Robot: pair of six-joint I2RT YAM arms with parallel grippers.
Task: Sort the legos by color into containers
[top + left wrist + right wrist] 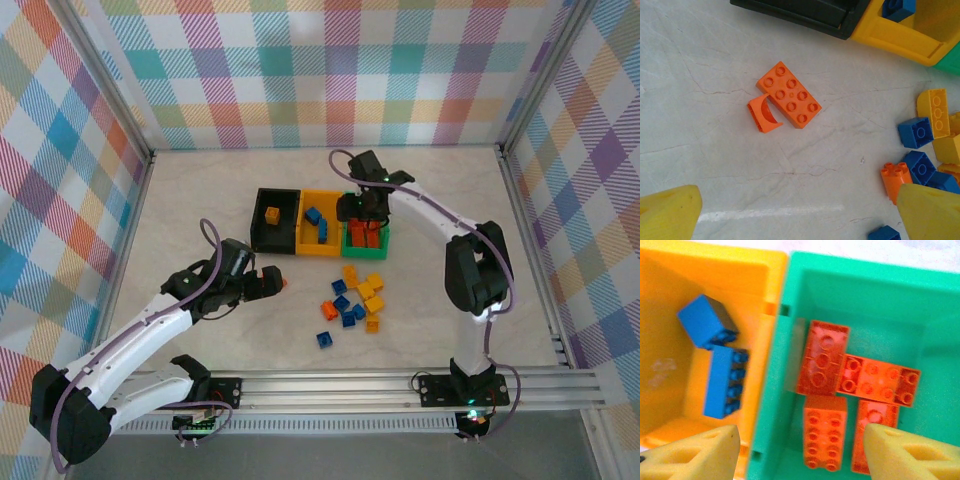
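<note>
Three containers stand in a row: black [262, 235], yellow-orange [303, 245] and green [383, 243]. My right gripper [802, 455] hangs open over the green bin [790, 285], above several orange legos [825, 437]; nothing sits between its fingers. Two blue legos [722, 382] lie in the yellow-orange bin [670, 270]. My left gripper [800, 215] is open over bare table. Ahead of it lie an oblong orange lego [790, 95] and a small orange arch piece [763, 114]. A loose pile of blue, yellow and orange legos [352, 300] sits mid-table.
The black bin holds one yellow-orange brick [271, 214]. In the left wrist view the pile's nearest pieces, an orange brick [896, 176] and blue bricks [915, 132], lie close to the right fingertip [930, 210]. Checked walls enclose the table on three sides.
</note>
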